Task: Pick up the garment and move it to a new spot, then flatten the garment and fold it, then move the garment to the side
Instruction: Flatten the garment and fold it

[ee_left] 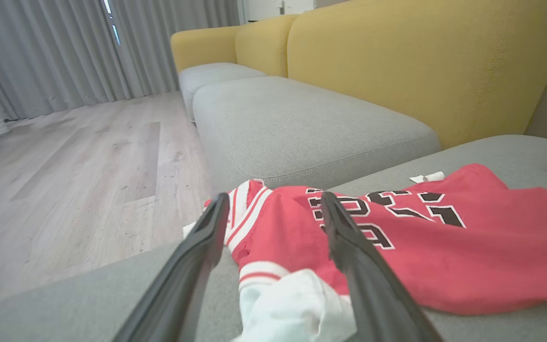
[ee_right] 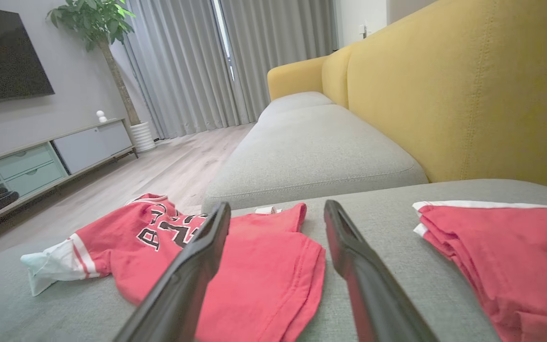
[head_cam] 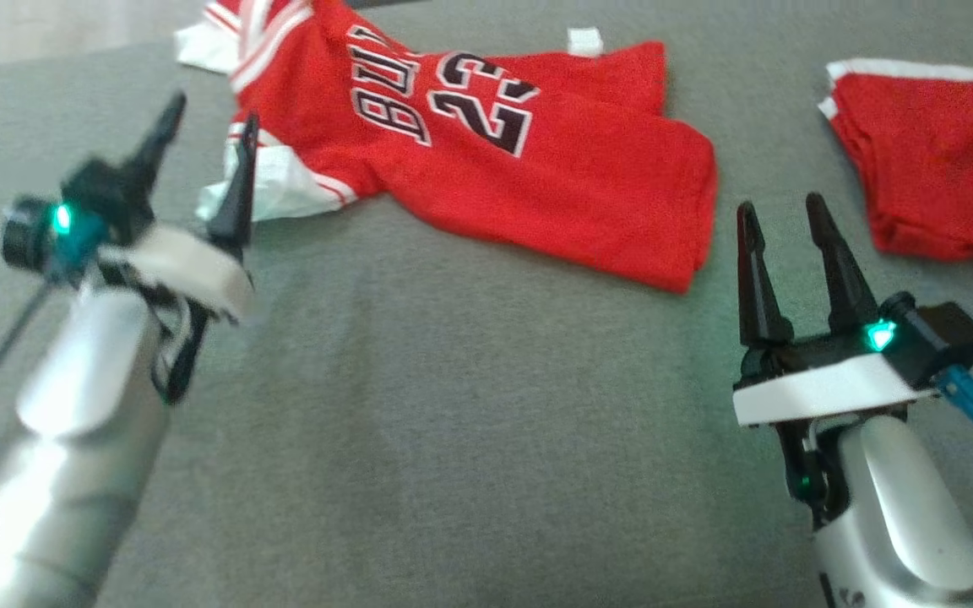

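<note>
Spread wide and pinching nothing, the left gripper [head_cam: 213, 111] is looming closest, the rumpled white sleeve [ee_left: 292, 304] showing between its dark fingers [ee_left: 183, 285] at the bottom of the left wrist view. The red jersey [head_cam: 537, 177] is lying printed side up across the upper middle of the head view, slanting down to the right, one shoulder reaching towards the cushion's far edge at upper left. Over at lower right the right gripper [head_cam: 780, 204] is waiting, fingers parted too, empty, just beside the jersey's lower corner. A folded red garment [head_cam: 934, 169] is resting at upper right, apart from the jersey. All of it is sitting on the grey sofa cushion [head_cam: 453, 439], with wooden floor [ee_left: 64, 166] dropping away past the edge.

Flattening is looking like the job in hand, and here's the danger: that sleeve is bunched and turned, so a pinch may be catching one layer only and twisting the cloth further. A pull toward upper left could be sliding the shoulder off onto the floor.
</note>
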You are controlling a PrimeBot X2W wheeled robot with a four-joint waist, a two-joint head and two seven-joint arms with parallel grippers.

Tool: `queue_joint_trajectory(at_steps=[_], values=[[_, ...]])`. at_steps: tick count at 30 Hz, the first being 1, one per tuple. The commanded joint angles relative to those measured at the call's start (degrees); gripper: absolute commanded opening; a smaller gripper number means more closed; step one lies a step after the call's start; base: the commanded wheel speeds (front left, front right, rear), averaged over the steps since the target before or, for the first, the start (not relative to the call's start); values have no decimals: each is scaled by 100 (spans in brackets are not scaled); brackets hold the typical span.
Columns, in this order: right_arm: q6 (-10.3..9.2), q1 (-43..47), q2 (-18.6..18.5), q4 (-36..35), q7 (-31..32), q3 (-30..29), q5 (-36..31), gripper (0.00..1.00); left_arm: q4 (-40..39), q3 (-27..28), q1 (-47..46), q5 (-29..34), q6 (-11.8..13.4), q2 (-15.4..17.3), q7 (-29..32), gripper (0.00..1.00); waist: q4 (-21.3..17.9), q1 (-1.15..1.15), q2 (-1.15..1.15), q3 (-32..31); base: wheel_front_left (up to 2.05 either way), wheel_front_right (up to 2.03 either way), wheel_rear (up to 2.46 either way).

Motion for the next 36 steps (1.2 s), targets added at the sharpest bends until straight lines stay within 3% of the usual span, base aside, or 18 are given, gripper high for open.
queue_joint_trajectory(at_steps=[1, 4, 10, 16, 26, 31, 36], values=[[-4, 43, 20, -150, -28, 105, -70, 100, -422, 139, 209, -30, 156, 196, -149, 100, 270, 1, 0, -235, 0, 0, 0], [-4, 106, 20, -150, -1, 78, -107, 100, -734, 170, 607, -83, 278, 138, -222, 100, 388, 1, 0, -325, 0, 0, 0], [-4, 285, 20, -236, 129, 67, -167, 100, -1762, 373, 1777, -99, 795, 15, -320, 100, 682, 1, 0, -464, 0, 0, 0], [-4, 388, 20, -330, 265, 49, -263, 100, -2796, 776, 2688, 75, 1164, -330, -329, 100, 985, 1, 0, -490, 0, 0, 0], [-4, 168, 20, -358, 500, 378, -395, 100, -3094, 1036, 3034, 464, 1036, -619, -331, 100, 1247, 1, 0, -478, 0, 0, 0], [-4, -422, -132, -97, 865, 960, -488, 100, -3080, 1035, 3016, 581, 904, -882, -331, 100, 1589, 1, 0, -306, 0, 0, 0], [-4, -1408, -476, 638, 1343, 1722, -88, 100, -2948, 1035, 2969, 680, 753, -1206, -331, 100, 2073, 1, 0, -87, 0, 0, 0]])
